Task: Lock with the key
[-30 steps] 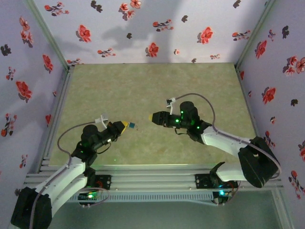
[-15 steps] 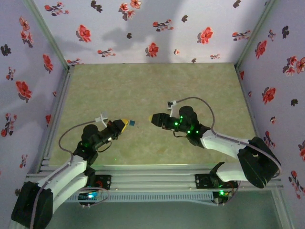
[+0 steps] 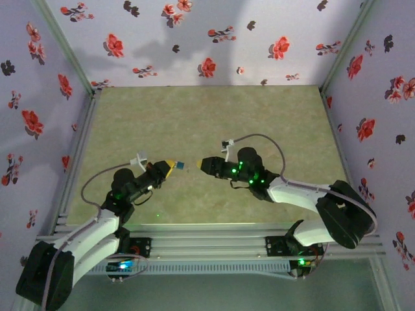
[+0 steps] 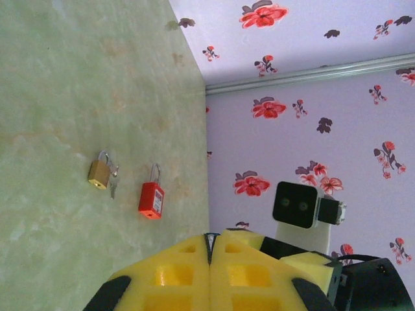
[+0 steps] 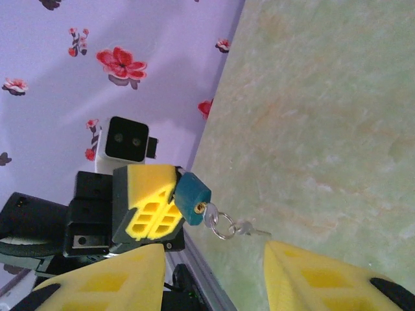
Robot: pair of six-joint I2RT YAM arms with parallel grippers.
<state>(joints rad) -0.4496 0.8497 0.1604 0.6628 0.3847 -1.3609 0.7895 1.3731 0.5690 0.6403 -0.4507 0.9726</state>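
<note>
Blue padlock (image 5: 192,197): clamped in the left end effector (image 5: 167,194), held off the green worktop (image 5: 311,97), much as before.
Key (image 5: 251,229): hangs on a ring from the padlock's underside, between the two end effectors.
Right end effector (image 5: 214,259): jaws parted and empty, nearer the padlock than a second ago.

A robot test cell in a lab. A left arm (image 3: 91,236) and a right arm (image 3: 298,192) are bolted to aluminium rails (image 3: 207,241) at the near edge of a green marbled counter (image 3: 207,116). Lilac panels (image 3: 194,45) printed with red flowers box it in left, right and far, with metal strips (image 3: 67,45) at the corners.
</note>
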